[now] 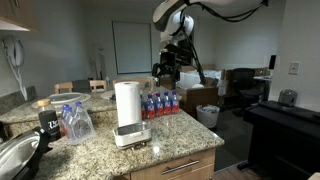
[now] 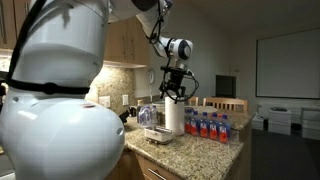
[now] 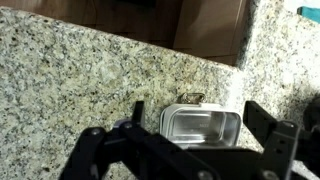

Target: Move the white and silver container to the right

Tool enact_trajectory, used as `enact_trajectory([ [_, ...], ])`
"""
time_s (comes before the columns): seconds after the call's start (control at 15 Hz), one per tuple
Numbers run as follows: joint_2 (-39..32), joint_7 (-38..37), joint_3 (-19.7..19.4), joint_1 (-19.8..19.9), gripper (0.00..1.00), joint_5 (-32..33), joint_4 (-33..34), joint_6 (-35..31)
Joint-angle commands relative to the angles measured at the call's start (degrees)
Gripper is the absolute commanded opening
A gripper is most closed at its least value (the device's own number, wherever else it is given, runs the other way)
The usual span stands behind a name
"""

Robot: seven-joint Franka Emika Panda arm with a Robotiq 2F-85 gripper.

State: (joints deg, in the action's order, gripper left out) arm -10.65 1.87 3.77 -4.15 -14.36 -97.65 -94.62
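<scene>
The white and silver container [image 3: 200, 125] lies on the granite counter, a shallow tub with a shiny rim, seen from straight above in the wrist view. In both exterior views it sits at the foot of the tall paper towel roll [image 1: 127, 102], near the counter's front edge [image 1: 131, 134] [image 2: 160, 135]. My gripper [image 3: 200, 118] is open and empty, with its fingers spread to either side of the tub. It hangs well above the counter in both exterior views [image 1: 167, 74] [image 2: 173, 92].
A pack of water bottles with red labels [image 1: 160, 104] [image 2: 212, 126] stands beside the roll. Clear plastic bottles [image 1: 77, 122] and a metal bowl [image 1: 14, 156] are further along the counter. The counter edge [image 3: 200, 50] runs close in front of the tub.
</scene>
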Motion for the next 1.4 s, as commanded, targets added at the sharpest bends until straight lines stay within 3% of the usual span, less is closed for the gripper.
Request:
enact_trajectory([
  [0.0, 0.0, 0.0, 0.2, 0.2, 1.00, 0.0, 0.1, 0.1],
  [0.8, -1.5, -0.1, -0.3, 1.0, 1.00, -1.1, 1.2, 0.3],
  [1.33, -4.5, 3.2, -0.5, 0.5, 1.00, 4.3, -1.6, -4.8],
])
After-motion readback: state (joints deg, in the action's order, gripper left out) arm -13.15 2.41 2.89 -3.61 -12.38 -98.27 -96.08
